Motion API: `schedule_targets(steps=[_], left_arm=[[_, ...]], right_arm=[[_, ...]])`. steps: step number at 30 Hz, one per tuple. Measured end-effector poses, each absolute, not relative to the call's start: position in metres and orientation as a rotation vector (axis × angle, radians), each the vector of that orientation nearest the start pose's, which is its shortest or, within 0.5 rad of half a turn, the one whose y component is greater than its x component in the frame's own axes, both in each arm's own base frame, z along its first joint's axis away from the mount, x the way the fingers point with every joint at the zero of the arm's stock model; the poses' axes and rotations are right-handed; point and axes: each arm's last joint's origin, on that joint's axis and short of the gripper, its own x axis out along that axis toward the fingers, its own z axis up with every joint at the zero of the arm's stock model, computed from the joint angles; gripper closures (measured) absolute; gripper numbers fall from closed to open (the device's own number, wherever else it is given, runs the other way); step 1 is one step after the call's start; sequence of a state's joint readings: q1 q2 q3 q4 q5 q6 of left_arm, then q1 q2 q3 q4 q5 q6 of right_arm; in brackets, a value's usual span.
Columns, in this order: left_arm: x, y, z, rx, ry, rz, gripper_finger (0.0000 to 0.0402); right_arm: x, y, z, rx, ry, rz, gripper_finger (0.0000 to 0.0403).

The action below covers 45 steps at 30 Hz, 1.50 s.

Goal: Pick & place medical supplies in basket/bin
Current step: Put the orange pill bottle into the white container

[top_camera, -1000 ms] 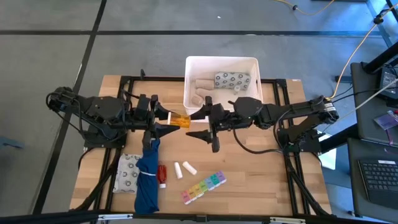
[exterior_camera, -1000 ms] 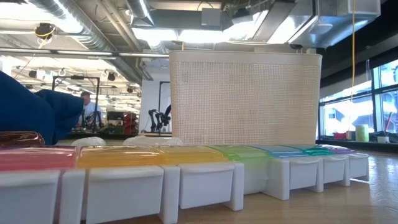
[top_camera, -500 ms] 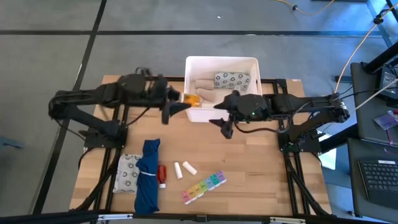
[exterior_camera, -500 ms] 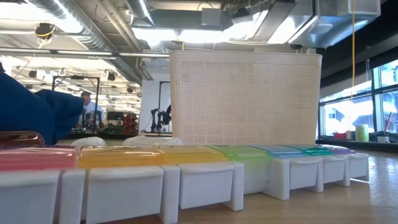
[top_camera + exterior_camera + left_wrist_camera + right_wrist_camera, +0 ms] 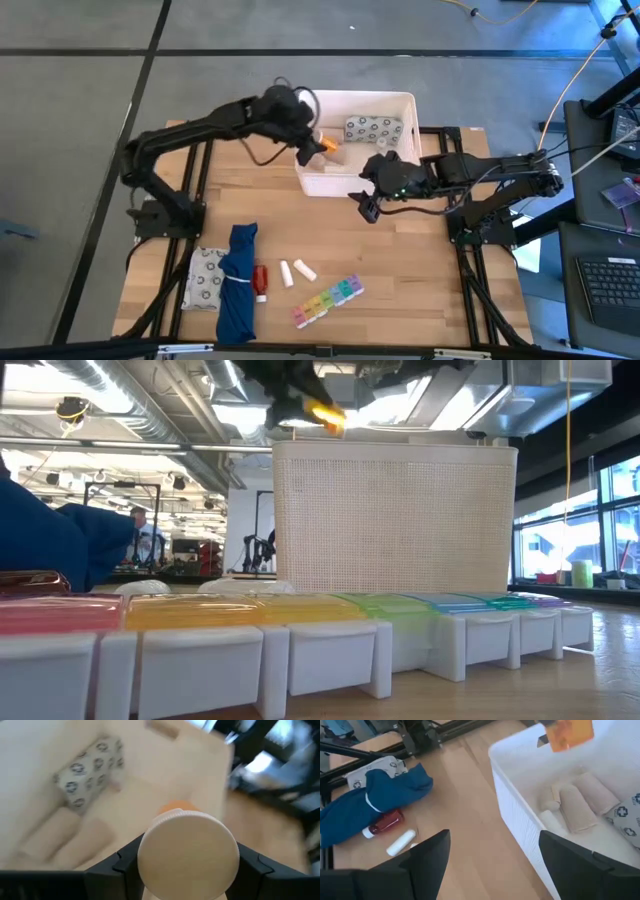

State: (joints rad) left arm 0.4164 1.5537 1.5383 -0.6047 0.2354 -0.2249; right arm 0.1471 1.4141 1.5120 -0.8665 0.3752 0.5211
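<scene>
I hold the orange bottle (image 5: pixel 326 144) in my left gripper (image 5: pixel 318 146), jaws clamped, above the bin (image 5: pixel 357 100) for dropping; my right gripper (image 5: pixel 366 205) waits beside, jaws open.

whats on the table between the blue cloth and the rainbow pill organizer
High view: the red tube beside the blue cloth, then two small white items before the rainbow pill organizer.
</scene>
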Motion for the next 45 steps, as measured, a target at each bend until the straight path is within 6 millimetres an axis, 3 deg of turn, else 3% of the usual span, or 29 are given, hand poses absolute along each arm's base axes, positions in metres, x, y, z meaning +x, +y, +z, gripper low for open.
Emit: schedule_targets(steps=[8, 20, 28, 45], left_arm=[[0.352, 0.154, 0.358, -0.204, 0.825, 0.348, 0.0206], [0.39, 0.169, 0.288, -0.144, 1.072, 0.311, 0.0206], [0.404, 0.172, 0.253, -0.11, 1.17, 0.313, 0.0206], [0.414, 0.176, 0.213, -0.086, 1.288, 0.265, 0.0206]], right_arm=[[0.283, 0.031, 0.382, 0.306, 0.658, -0.431, 0.0098], [0.273, 0.031, 0.375, 0.385, 0.748, -0.508, 0.0098], [0.273, 0.031, 0.375, 0.406, 0.741, -0.516, 0.0098], [0.273, 0.031, 0.375, 0.41, 0.734, -0.515, 0.0098]])
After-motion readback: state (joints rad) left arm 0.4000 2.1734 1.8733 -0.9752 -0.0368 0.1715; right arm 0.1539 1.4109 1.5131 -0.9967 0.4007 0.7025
